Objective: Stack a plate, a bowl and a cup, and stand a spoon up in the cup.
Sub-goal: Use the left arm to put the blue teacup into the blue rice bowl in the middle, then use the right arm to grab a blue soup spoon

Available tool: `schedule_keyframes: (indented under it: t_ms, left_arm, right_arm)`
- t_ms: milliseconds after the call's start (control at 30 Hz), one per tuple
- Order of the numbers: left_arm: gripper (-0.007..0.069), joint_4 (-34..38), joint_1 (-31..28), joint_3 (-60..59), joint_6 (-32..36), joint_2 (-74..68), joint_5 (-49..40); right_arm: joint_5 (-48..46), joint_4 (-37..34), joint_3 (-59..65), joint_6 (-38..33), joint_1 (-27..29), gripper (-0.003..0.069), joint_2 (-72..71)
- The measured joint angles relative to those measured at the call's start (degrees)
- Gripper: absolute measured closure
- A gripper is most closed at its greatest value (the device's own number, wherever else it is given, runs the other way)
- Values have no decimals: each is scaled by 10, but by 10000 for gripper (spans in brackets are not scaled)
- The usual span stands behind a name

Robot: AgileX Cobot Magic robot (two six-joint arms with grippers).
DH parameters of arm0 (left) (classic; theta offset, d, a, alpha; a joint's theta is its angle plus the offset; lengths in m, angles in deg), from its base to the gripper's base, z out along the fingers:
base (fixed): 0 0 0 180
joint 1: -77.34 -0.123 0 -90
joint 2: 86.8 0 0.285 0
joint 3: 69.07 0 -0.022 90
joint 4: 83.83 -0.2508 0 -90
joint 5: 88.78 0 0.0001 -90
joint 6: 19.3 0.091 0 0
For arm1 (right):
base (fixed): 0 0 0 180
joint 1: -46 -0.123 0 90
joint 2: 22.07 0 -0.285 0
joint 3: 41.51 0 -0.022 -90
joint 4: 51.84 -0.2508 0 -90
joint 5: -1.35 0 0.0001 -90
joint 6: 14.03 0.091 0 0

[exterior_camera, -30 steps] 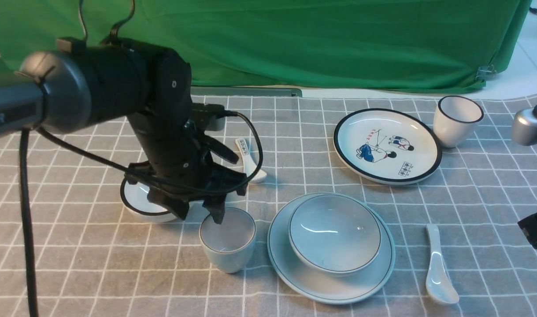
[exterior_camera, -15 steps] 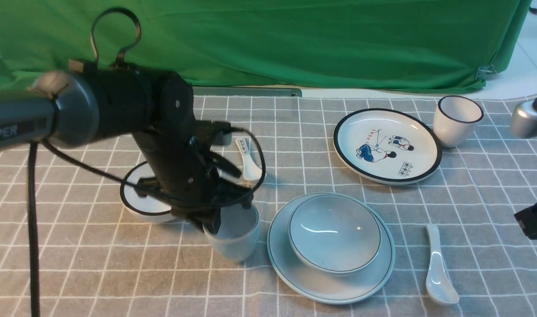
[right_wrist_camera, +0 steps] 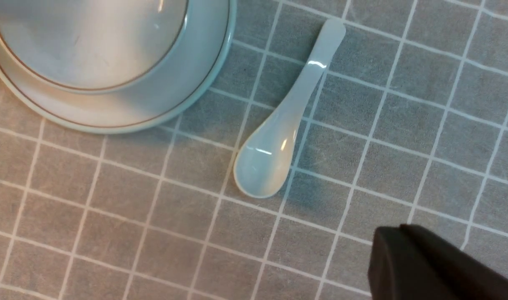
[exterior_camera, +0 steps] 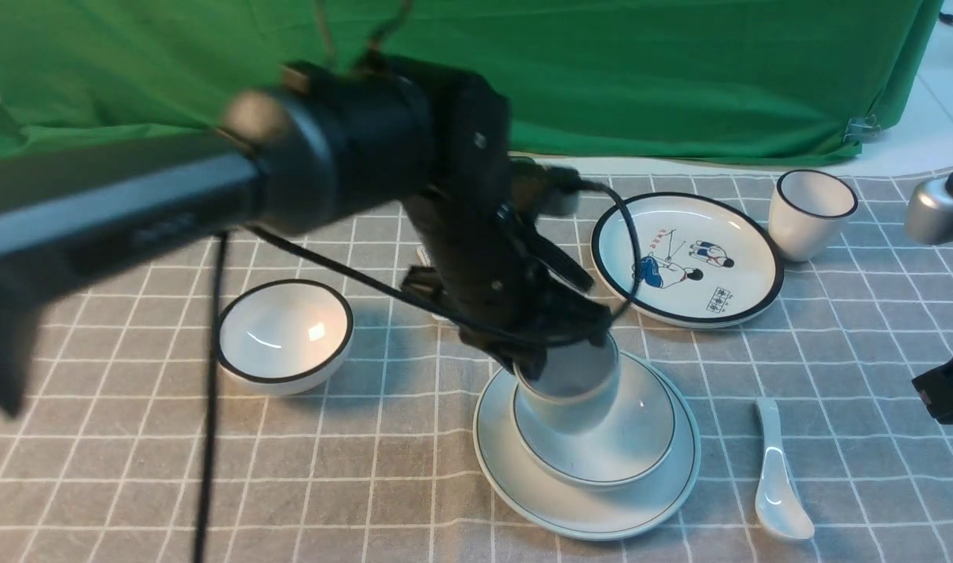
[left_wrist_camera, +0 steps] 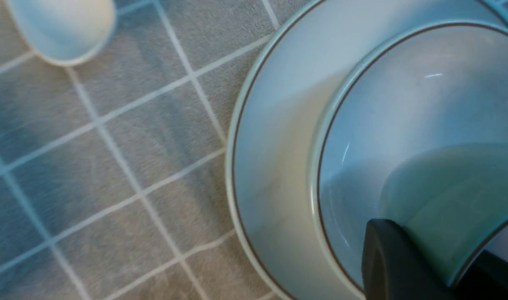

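The pale plate [exterior_camera: 585,508] lies front centre with the pale bowl [exterior_camera: 640,442] in it. My left gripper [exterior_camera: 562,363] is shut on the pale cup [exterior_camera: 570,387], one finger inside the rim and one outside. It holds the cup low in the bowl's hollow; I cannot tell whether they touch. The left wrist view shows the cup wall [left_wrist_camera: 445,196], the bowl [left_wrist_camera: 404,96] and the plate [left_wrist_camera: 270,146]. The plain white spoon [exterior_camera: 777,477] lies right of the plate, also in the right wrist view [right_wrist_camera: 279,137]. My right gripper [right_wrist_camera: 404,250] is shut and empty, near the right edge [exterior_camera: 945,395].
A black-rimmed bowl [exterior_camera: 284,335] sits at the left. A cartoon plate [exterior_camera: 687,258] and a black-rimmed cup [exterior_camera: 811,213] stand at the back right. The small printed spoon [left_wrist_camera: 62,29] lies behind my left arm. A green curtain hangs behind the checked cloth.
My left gripper closed on the cup, lifted it and carried it right, from beside the plate to over the bowl. The black-rimmed bowl is now uncovered. The right arm stayed still.
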Motion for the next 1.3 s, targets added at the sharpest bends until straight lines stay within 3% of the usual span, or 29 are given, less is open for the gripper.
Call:
schedule_keyframes:
  t_ms: [333,433,633,700,800,867,933,967,1000,1033,1067,1167,1300]
  left_arm:
    - [572,-2,10,12,0,-42,24]
    - [507,-3,11,17,2,-42,33]
    - [298,-17,11,55,5,-42,-1]
    - [286,-32,11,70,4,-38,-18]
    - [325,-75,11,91,0,-11,-43]
    - [397,-100,11,90,-7,24,-45]
    - [524,-124,11,70,-20,85,-37]
    - [541,-126,11,67,-22,96,-33]
    - [587,-143,11,32,-39,143,-18]
    - [594,-145,11,27,-41,155,-14]
    - [609,-159,11,-23,-58,202,2]
    - [615,-173,10,-135,-86,290,37]
    - [615,-177,10,-257,-118,379,90]
  right_arm:
    - [7,0,0,0,0,624,2]
    - [15,17,0,6,0,624,11]
    - [34,46,-14,74,40,624,77]
    - [42,47,-18,79,47,624,98]
    - [58,46,-29,97,50,609,150]
    - [76,44,-40,106,41,572,185]
    - [102,43,-55,110,25,497,227]
    - [104,43,-59,110,22,489,234]
    - [120,39,-72,111,11,393,269]
    - [121,39,-75,111,10,384,277]
    - [125,37,-87,111,4,301,306]
    - [129,29,-101,111,2,204,357]
    - [134,13,-109,111,1,180,397]
